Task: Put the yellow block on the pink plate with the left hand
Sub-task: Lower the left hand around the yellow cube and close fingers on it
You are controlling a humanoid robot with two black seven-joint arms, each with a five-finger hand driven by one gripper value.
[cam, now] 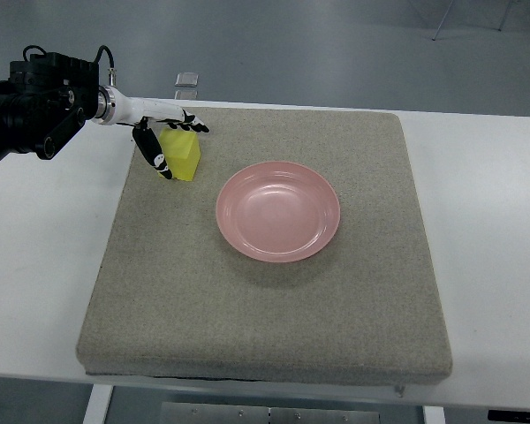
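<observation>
The yellow block (184, 156) sits on the grey mat (265, 291) near its far left corner, well apart from the pink plate (278, 210), which lies near the mat's middle. The left hand (165, 141) is right at the block: its upper fingers reach over the block's top edge, while another dark-tipped finger hangs down along the block's left side. The fingers are spread around the block; whether they actually press on it cannot be told. The left arm comes in from the upper left. The mat rests on the white desk (490, 221). A small clear object (187, 80) lies at the desk's far edge.
</observation>
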